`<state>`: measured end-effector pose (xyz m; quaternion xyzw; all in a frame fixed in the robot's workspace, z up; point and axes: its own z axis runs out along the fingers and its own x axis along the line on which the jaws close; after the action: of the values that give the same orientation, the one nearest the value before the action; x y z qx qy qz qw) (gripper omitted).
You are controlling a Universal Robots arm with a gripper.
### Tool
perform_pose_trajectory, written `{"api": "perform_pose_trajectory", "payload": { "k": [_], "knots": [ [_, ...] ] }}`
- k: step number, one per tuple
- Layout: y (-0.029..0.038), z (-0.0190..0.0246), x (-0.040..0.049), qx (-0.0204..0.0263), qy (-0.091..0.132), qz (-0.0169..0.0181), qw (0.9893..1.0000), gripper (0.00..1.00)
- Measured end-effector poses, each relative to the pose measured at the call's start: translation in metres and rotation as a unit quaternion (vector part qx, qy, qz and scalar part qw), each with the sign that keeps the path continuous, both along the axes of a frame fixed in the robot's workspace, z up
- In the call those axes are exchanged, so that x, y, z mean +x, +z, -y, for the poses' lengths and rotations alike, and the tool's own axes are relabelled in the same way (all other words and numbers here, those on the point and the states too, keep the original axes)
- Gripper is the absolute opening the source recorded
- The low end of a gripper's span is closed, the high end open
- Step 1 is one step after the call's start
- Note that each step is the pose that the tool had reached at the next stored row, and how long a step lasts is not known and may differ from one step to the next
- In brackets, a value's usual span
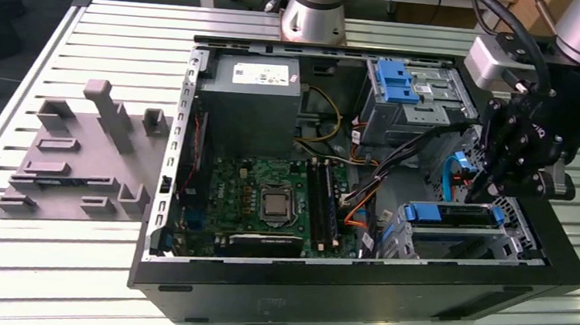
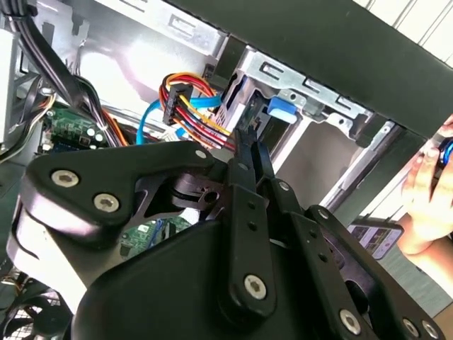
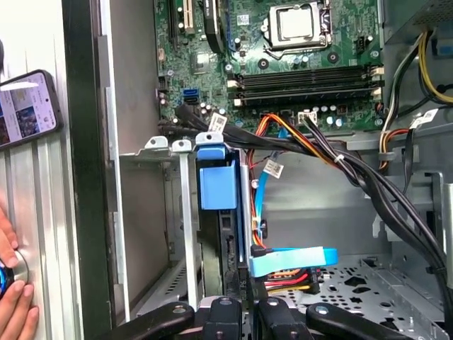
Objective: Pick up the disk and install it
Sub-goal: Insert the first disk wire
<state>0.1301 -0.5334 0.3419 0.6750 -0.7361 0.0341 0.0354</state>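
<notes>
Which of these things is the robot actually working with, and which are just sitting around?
Part of the job:
the disk, standing in the drive cage
the gripper, right at the disk

Just lying about:
the grey moulded plate on the table
the bare blue bracket
the phone
a person's hand

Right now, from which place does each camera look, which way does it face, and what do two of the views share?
Exterior view: sits off the arm, above the table, looking down into the open computer case; the arm and gripper show at the exterior view's right.
First wrist view: rides on the arm, looking past the gripper at the disk in its bay; a person's hand shows.
Second wrist view: rides on the arm, looking along the gripper.
Both wrist views share the orange cables.
</notes>
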Motion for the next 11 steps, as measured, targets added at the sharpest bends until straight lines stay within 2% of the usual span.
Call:
{"api": "perform_pose_trajectory", "payload": {
  "k": [1,7,9,11],
  "knots": [
    [-0.0002,0.0005,0.0009,0.0001,0.000,-0.0014,1.0000,0.16],
    [-0.0009,0.0009,0.0012,0.0002,0.000,-0.0027,1.0000,0.16],
    [-0.0021,0.0009,0.0018,0.0002,0.000,-0.0066,1.0000,0.16],
    [-0.0031,0.0012,0.0041,0.0012,0.000,-0.0122,0.9999,0.16]
  ]
}}
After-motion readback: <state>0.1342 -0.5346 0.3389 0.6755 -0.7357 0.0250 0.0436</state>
